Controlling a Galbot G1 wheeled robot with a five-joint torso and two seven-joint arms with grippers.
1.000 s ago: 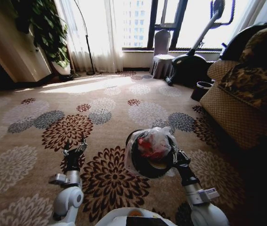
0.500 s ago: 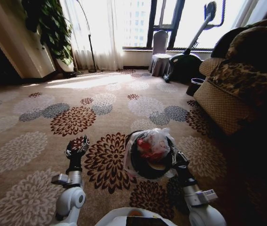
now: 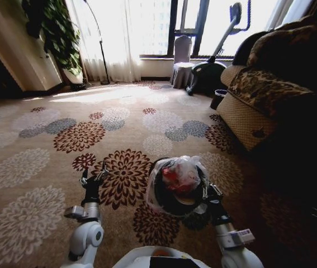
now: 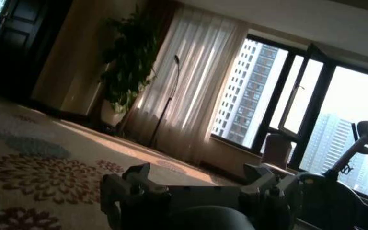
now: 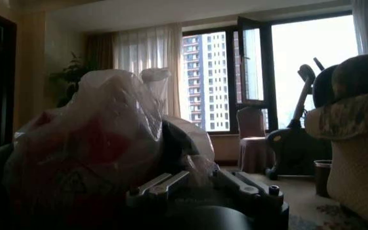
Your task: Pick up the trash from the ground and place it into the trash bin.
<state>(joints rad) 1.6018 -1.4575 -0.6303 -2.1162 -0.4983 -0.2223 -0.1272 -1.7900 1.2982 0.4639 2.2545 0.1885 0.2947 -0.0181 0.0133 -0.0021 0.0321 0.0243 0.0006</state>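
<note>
The right end effector (image 3: 207,192) is clamped on the rim of the trash bin (image 3: 176,187), carrying it above the carpet (image 3: 46,151), probably toward remaining trash, while the left end effector (image 3: 93,177) hovers apart, empty.

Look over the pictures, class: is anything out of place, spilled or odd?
Nothing has spilled. The odd thing is the trash bin: it hangs off the carpet, gripped at its rim by the right gripper, with its liner bag bunched above red trash. The left gripper hovers open and empty.
</note>
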